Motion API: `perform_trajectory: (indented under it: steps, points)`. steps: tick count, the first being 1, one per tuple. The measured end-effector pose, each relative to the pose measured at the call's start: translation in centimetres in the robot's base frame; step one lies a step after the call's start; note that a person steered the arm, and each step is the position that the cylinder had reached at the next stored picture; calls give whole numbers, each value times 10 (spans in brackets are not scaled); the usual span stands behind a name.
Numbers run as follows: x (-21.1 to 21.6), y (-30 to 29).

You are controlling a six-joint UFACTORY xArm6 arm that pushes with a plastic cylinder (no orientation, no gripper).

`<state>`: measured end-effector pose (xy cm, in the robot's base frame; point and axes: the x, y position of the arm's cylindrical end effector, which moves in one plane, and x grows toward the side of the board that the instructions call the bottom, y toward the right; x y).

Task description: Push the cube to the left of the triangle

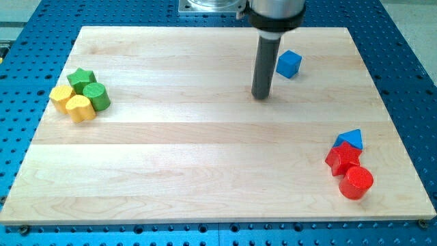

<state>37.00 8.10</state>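
Observation:
The blue cube (289, 64) lies near the view's top, right of centre, on the wooden board (205, 157). The blue triangle (350, 139) lies at the view's right, lower down, touching a red star-shaped block (342, 159). My tip (260, 96) is at the end of the dark rod, just to the left of and slightly below the cube, a small gap apart from it.
A red cylinder (356, 182) sits below the red star. At the view's left is a cluster: a green star (83, 78), a green cylinder (97, 97), a yellow hexagon-like block (63, 97) and a yellow heart-like block (81, 108). A blue perforated table surrounds the board.

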Motion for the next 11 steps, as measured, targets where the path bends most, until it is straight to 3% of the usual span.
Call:
perform_trajectory:
  steps: [1, 2, 3, 5, 8, 9, 11]
  points:
    - [-39, 2]
    - [-84, 31]
    - [-102, 76]
    - [-10, 85]
    - [-59, 58]
    - [-10, 53]
    - [11, 24]
